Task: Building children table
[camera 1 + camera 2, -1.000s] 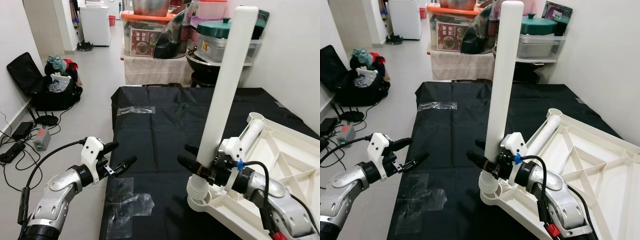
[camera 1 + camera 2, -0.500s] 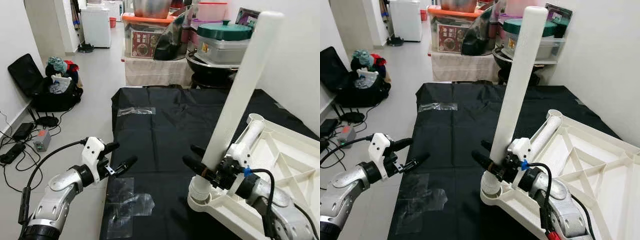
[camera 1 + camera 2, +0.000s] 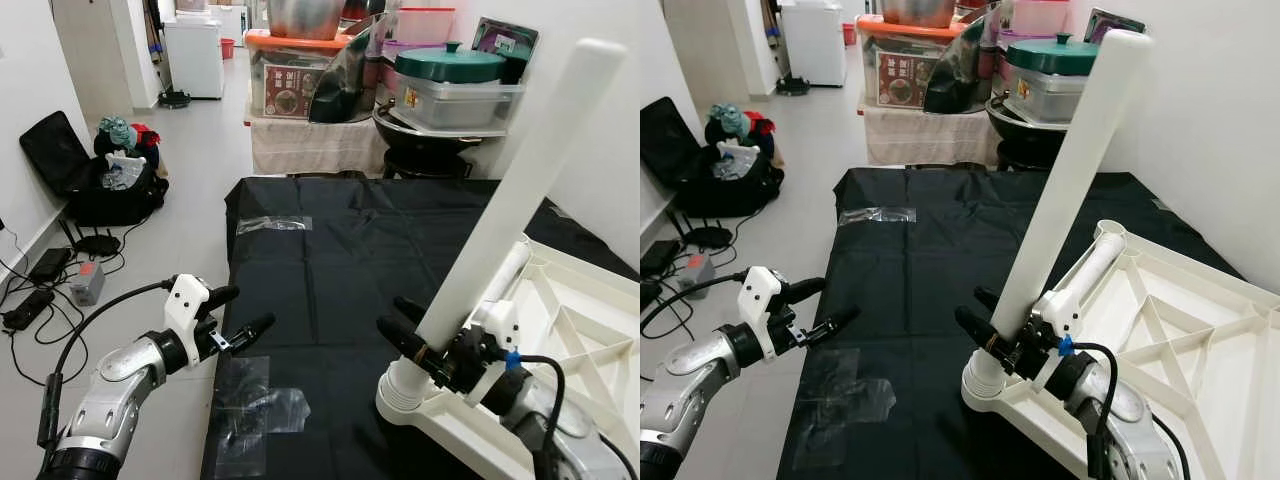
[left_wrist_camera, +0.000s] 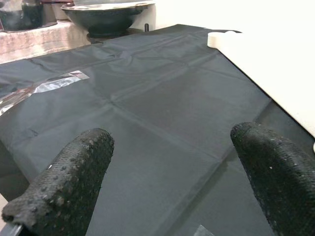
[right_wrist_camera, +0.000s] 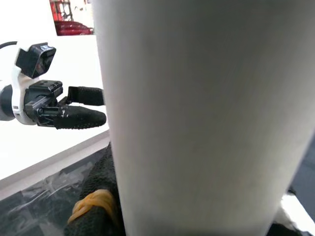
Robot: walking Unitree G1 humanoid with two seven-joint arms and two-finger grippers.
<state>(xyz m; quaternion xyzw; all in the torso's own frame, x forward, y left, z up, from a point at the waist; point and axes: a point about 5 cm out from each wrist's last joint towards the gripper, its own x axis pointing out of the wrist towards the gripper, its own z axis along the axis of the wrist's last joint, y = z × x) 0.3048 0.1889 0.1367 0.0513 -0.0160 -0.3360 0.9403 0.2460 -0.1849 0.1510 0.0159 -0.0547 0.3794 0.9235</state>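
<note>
One white leg point(image 3: 510, 195), clamped low in the right gripper point(image 3: 412, 335), now leans further right than before, so its seating in the tabletop point(image 3: 560, 330) socket looks unfinished; left gripper point(image 3: 245, 312) hangs wide open.

A long white leg point(image 3: 510, 207) leaned rightward, its ribbed foot set in the corner socket of the upturned white tabletop point(image 3: 575, 330), which lay on black cloth.

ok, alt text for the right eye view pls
The right gripper clamps a long white table leg near its base, the leg leaning right from a corner socket of the upturned white tabletop on a black sheet. The left gripper hovers open at the sheet's left edge.
</note>
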